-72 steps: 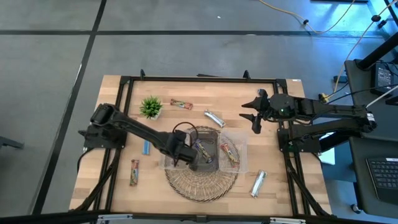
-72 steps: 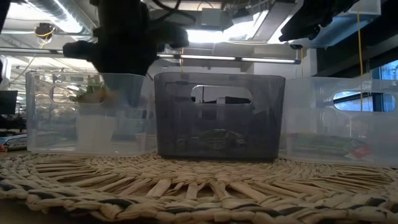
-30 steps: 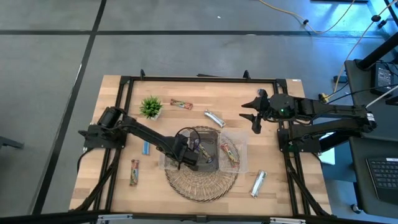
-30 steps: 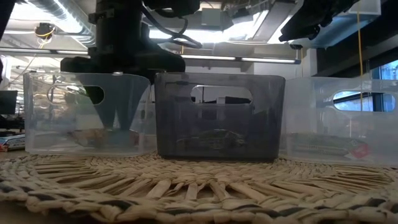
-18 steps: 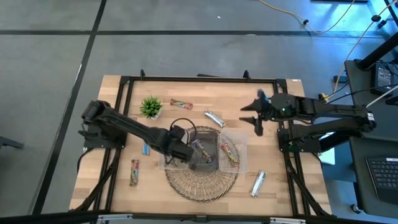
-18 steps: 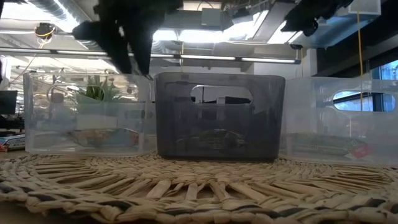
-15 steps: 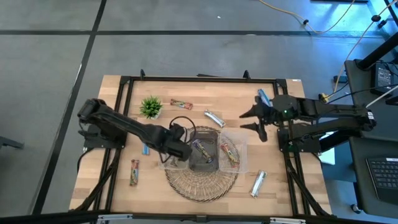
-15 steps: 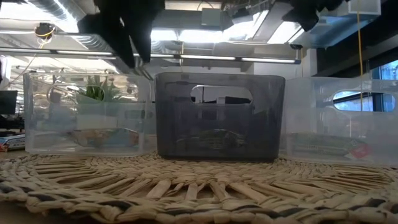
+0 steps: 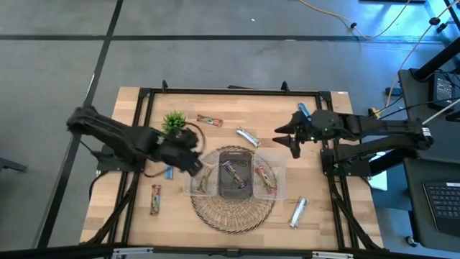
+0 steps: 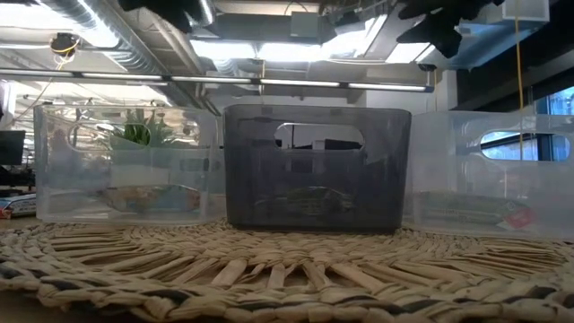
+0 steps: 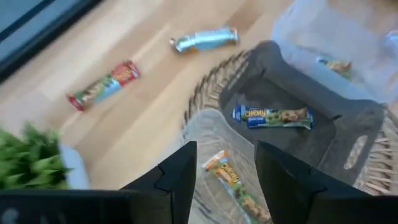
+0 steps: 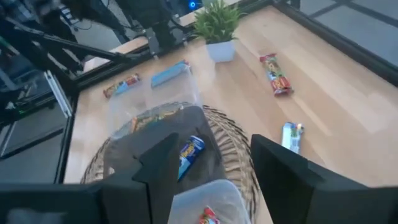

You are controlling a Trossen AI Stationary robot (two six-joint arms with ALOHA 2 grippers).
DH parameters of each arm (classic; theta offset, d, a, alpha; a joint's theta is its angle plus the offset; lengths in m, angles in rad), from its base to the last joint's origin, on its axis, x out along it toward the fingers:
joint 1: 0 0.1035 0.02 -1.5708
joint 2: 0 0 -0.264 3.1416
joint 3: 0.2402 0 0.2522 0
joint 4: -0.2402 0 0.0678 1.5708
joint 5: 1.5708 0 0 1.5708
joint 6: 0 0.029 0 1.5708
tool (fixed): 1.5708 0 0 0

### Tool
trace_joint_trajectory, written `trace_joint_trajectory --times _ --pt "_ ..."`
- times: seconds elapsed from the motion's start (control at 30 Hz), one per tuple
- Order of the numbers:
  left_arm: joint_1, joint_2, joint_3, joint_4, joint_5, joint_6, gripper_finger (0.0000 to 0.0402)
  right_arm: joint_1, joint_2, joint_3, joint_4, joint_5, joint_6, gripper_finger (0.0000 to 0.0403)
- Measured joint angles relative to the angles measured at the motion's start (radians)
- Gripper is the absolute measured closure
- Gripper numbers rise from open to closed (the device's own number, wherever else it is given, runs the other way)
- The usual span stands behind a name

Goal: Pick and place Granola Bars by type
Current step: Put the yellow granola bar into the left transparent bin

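Three bins stand side by side on a woven mat (image 9: 233, 208). The left clear bin (image 10: 126, 161) holds a tan-yellow bar (image 11: 233, 180). The dark middle bin (image 10: 316, 166) holds a purple bar (image 11: 272, 116), and the right clear bin (image 10: 489, 161) a red bar (image 9: 264, 178). Loose bars lying flat on the table are a red one (image 9: 209, 121), a silver one (image 9: 248, 135), a blue one (image 9: 169, 171), a red-brown one (image 9: 154, 199) and another silver one (image 9: 298, 212). My left gripper (image 9: 194, 162) hangs open above the left bin's far-left corner. My right gripper (image 9: 287, 139) waits open, high over the table's far right.
A small green potted plant (image 9: 174, 124) stands at the far left, close behind my left gripper. A black frame (image 9: 230, 91) runs around the tabletop. Bare wood lies between the far edge and the bins.
My left gripper has risen out of the left clear bin, gone toward the table's left and far side, and rolled at the wrist. The tan-yellow bar it held now lies flat on that bin's floor. My right gripper has rolled in place.
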Motion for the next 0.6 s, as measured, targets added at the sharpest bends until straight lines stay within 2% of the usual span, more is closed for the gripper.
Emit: trace_joint_trajectory --times 0.13,0.33,0.5,0.6 --pt "0.000 -0.162 -0.107 0.114 0.001 0.064 0.0247 0.022 0.050 0.000 0.068 0.036 0.008 0.0202" --pt "-0.002 -0.373 -0.333 0.431 0.073 0.210 0.0247 0.029 0.139 0.004 0.139 0.068 0.011 0.0202" --pt "0.020 -0.507 -0.515 0.660 0.136 0.301 0.0247 0.034 0.208 0.105 0.028 0.069 0.030 0.0202" --pt "0.041 -0.562 -0.597 0.753 0.182 0.334 0.0247 0.051 0.257 0.214 -0.109 0.115 0.062 0.0202"
